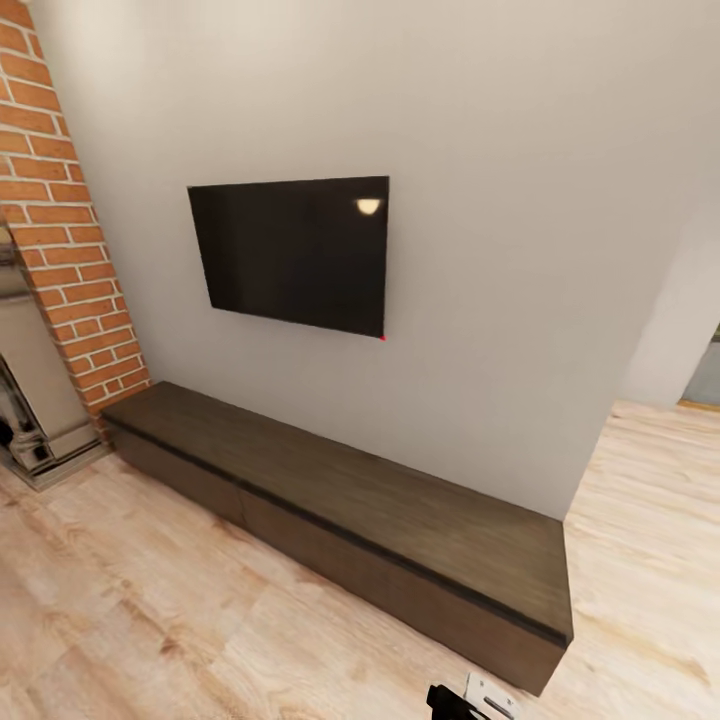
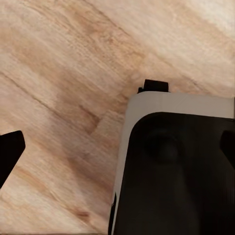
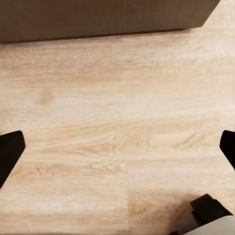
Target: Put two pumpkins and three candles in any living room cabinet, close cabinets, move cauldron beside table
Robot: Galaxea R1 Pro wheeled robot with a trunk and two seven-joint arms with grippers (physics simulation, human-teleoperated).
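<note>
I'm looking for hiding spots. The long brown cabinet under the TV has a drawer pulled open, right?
Not quite. The long brown cabinet does sit under the TV, but its drawers are all shut. The head view shows the front flat and closed along its whole length, with no pale drawer inside showing.

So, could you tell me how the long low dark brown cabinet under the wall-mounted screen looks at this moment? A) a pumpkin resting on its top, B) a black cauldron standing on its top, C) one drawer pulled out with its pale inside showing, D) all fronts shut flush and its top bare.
D: in the head view the cabinet shows unbroken flush fronts, no pale drawer interior, and nothing rests on its top below the screen.
</note>
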